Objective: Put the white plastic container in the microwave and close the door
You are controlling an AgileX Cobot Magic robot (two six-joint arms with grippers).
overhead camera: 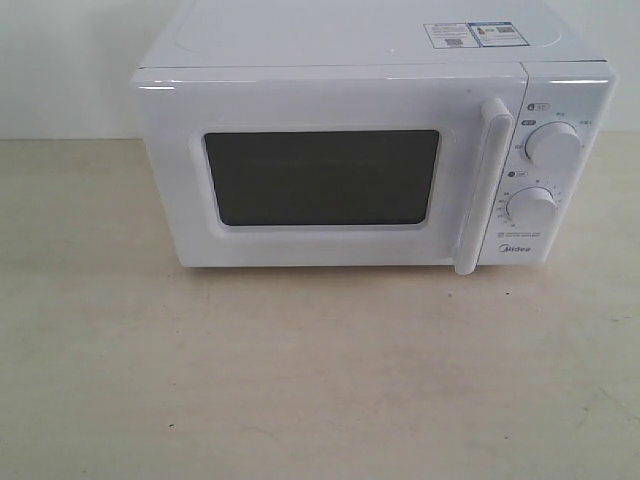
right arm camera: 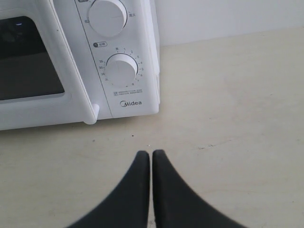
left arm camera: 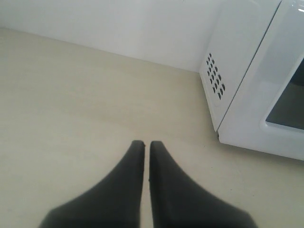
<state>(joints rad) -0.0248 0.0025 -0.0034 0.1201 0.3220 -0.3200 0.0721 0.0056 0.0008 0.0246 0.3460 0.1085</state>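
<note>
Microwave: the white microwave is sitting toward the back of the pale worktop, with its front facing the exterior camera and a white wall behind it.
Door: the door is lying shut, flush with the front. Its dark window is showing nothing of the inside.
Handle: the long white handle is standing upright at the door's right edge, just beside the control panel.
Knobs: the upper knob and the lower knob are sitting one above the other on the right panel, above the Midea logo.
Stickers: two stickers are lying on the top, near its right front.
White plastic container: it is not showing in any view, and whether it is lying behind the dark window cannot be told.
Left gripper: the left gripper is hovering over bare worktop off the microwave's left side, near the vent holes. Its jaws are pressing together with only a thin slit between them, gripping nothing.
Right gripper: the right gripper is hanging over the worktop in front of the microwave's right front corner, apart from it. Its jaws are together and are holding nothing.
</note>
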